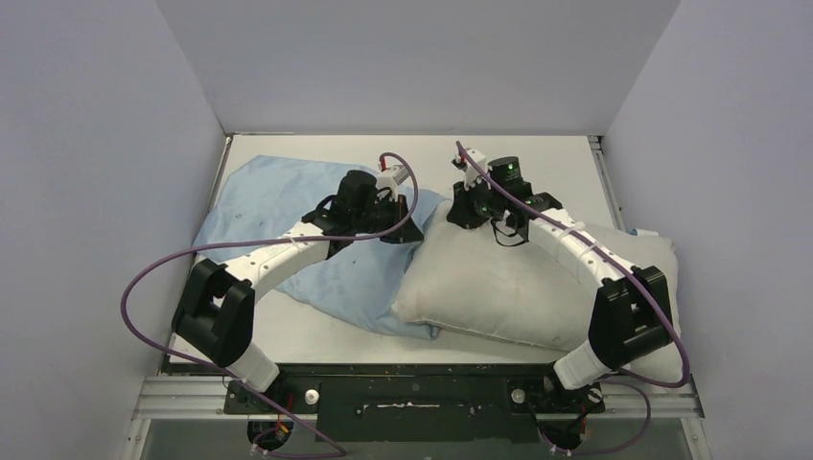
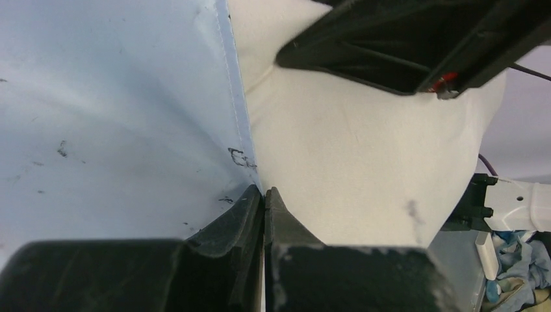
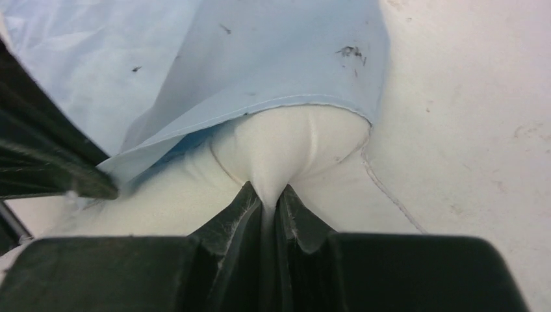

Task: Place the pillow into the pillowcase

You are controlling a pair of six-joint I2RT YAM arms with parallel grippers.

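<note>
Your left gripper (image 2: 264, 195) is closed on the hem of the pillowcase (image 2: 117, 110). The blue cloth lies fairly smooth beside its tips. Your right gripper (image 3: 266, 195) is closed on a pinch of the pillow (image 3: 286, 143), at its far left corner. That corner sits just inside the open mouth of the pillowcase, and the blue edge lies over it. The rest of the pillow is outside, on the right half of the table (image 1: 316, 331), under your right arm (image 1: 585, 254). The pillowcase lies wrinkly on the far left of the table. The pillow's left end rests on part of it. The two grippers are near each other in the middle.
</note>
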